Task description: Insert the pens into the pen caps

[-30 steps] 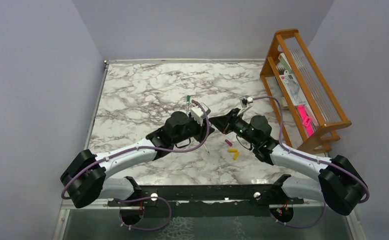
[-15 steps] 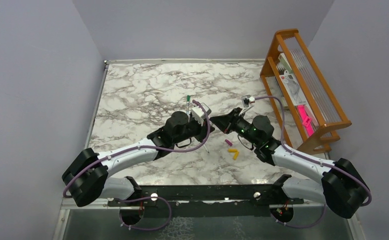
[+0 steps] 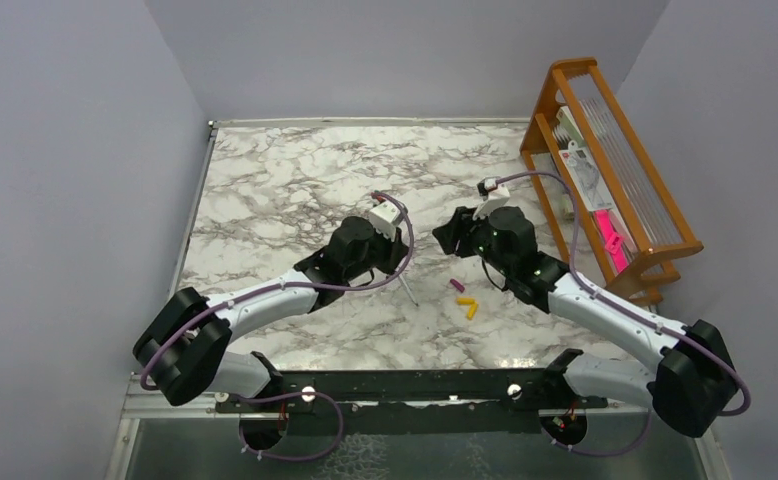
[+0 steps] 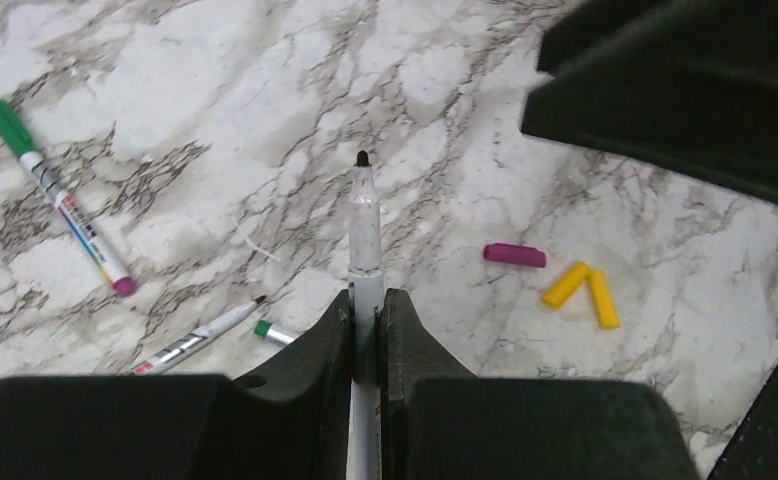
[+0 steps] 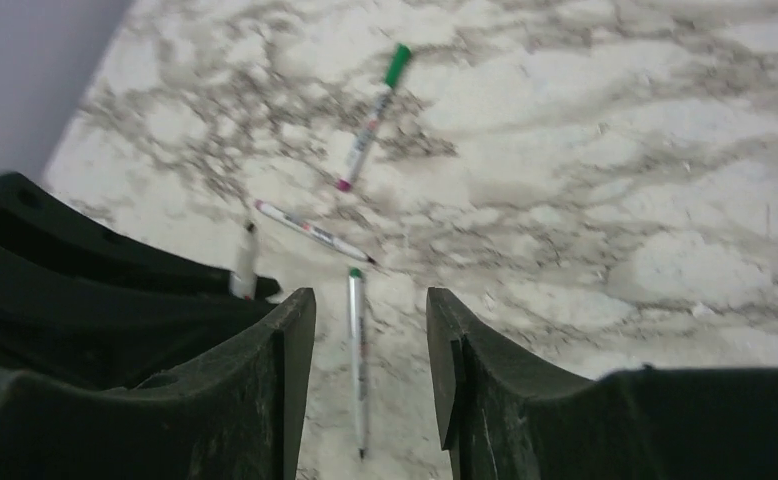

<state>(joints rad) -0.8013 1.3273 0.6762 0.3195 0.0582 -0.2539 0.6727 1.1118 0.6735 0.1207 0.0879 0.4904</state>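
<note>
- Top external: the left gripper (image 3: pixel 399 266) is closed on a thin silvery-grey pen (image 3: pixel 408 290) over the white marble table (image 3: pixel 265 190).
  - Just right of this held pen lies a stubby magenta plastic cap (image 3: pixel 456 284), and a little further on two yellow-orange caps (image 3: pixel 465 301) meet in a V.
  - The right gripper (image 3: pixel 449 232) sits up and to the right of the held pen, apart from it. Its jaw gap is not readable here.
- Left wrist: the left gripper (image 4: pixel 367 300) has its fingers (image 4: pixel 325 340) clamped on the barrel of the held pen (image 4: pixel 365 220), dark tip bare and pointing away.
  - The magenta cap (image 4: pixel 514 255) and the yellow-orange caps (image 4: pixel 565 284) are to its right.
  - To its left a green-capped pen (image 4: pixel 60 200) lies flat.
  - An uncapped pen (image 4: pixel 200 337) and a green-ended pen (image 4: pixel 277 330) lie nearer, the latter partly hidden.
- Right wrist: the right gripper (image 5: pixel 368 300) has its jaws wide apart with nothing between them.
  - The held pen (image 5: pixel 243 262) stands at left.
  - To its right are the uncapped pen (image 5: pixel 313 231) and the green-ended pen (image 5: pixel 357 360); the green-capped pen (image 5: pixel 370 120) is farthest.
</note>
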